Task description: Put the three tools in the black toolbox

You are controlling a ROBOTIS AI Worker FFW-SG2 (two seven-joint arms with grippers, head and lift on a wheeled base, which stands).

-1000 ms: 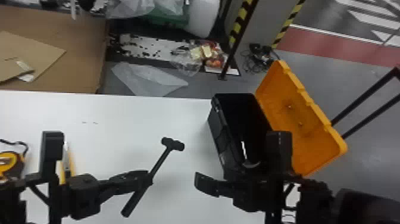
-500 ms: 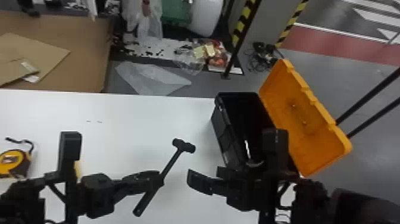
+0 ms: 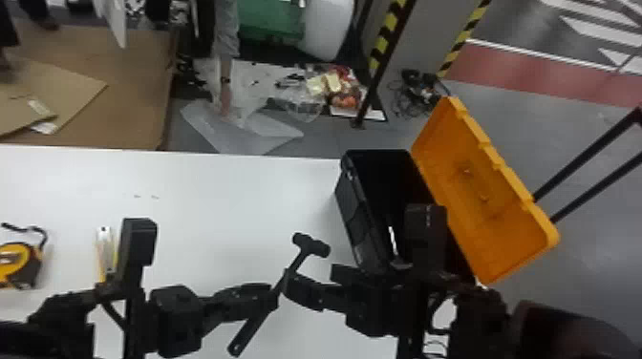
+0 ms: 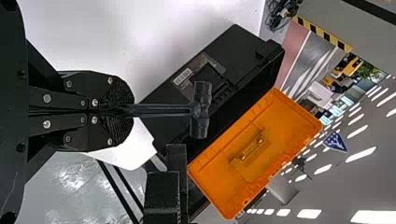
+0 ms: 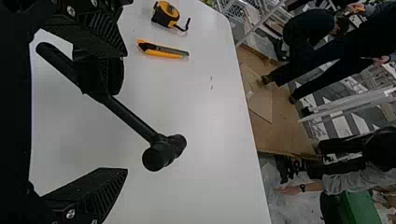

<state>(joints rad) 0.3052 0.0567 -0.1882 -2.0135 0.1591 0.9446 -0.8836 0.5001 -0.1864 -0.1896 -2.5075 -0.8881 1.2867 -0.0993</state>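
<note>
Room: cardboard (image 3: 133,95) on the floor past the far edge; a striped post (image 3: 387,43) farther right.
Surface: white (image 3: 205,191), carrying box and loose tools.
Toolbox (image 3: 358,215): black, by the surface's far edge toward its right end; orange lid (image 3: 482,191) tipped outward, leaving the mouth open to receive tools.
Hammer (image 3: 313,246): gripped mid-handle by the left pincer (image 4: 128,110), closed on it; head free and pointing away from that arm, which leaves the upper handle bare for a second grip.
Right pincer (image 5: 125,112): open, one finger beside the handle just below the head; contact cannot be told; likely placed for a handover, its arm being the one on the box's side.
Cutter (image 5: 163,50) and tape measure (image 3: 19,262): loose toward the surface's left end, side by side, apart from the work; presumably awaiting their turn; all three tools outside the box.
</note>
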